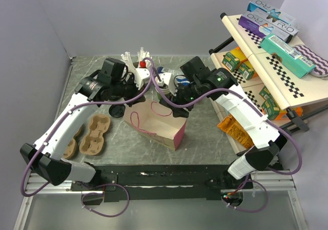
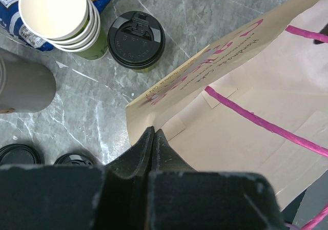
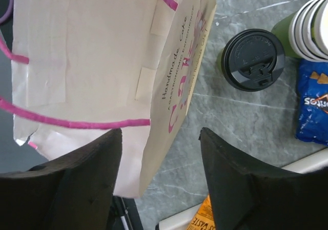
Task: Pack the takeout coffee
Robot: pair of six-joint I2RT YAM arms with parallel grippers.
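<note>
**Top external view.** The left end effector (image 1: 130,94) and the right end effector (image 1: 173,106) met from opposite sides over the open mouth of a paper bag (image 1: 156,122) that lay on the table (image 1: 205,143). Two moulded pulp cup carriers (image 1: 95,135) lay well behind the left end effector, beside its arm. The takeout coffee could not be made out in the clutter beyond the two end effectors.

**Left wrist view.** The left end effector (image 2: 154,132) had its fingers pressed together, pinching the rim of the paper bag (image 2: 246,127), with one finger outside the paper and one inside. The takeout coffee (image 2: 136,40) stood upright on the table (image 2: 87,107), ahead of the fingertips and apart from the bag's edge, with its black lid on. A stack of cream cups (image 2: 56,15) stood just beside the coffee, further ahead and to the left. A grey cylinder (image 2: 23,86) lay to the left of the fingertips.

**Right wrist view.** The right end effector (image 3: 160,135) had its fingers spread wide and held nothing. The printed edge of the paper bag (image 3: 87,61) ran between the two fingers. The takeout coffee (image 3: 252,59) stood on the table (image 3: 246,122), ahead of the right-hand finger and outside the bag. The stack of cream cups (image 3: 310,25) and a blue snack packet (image 3: 312,107) lay further to the right.
</note>
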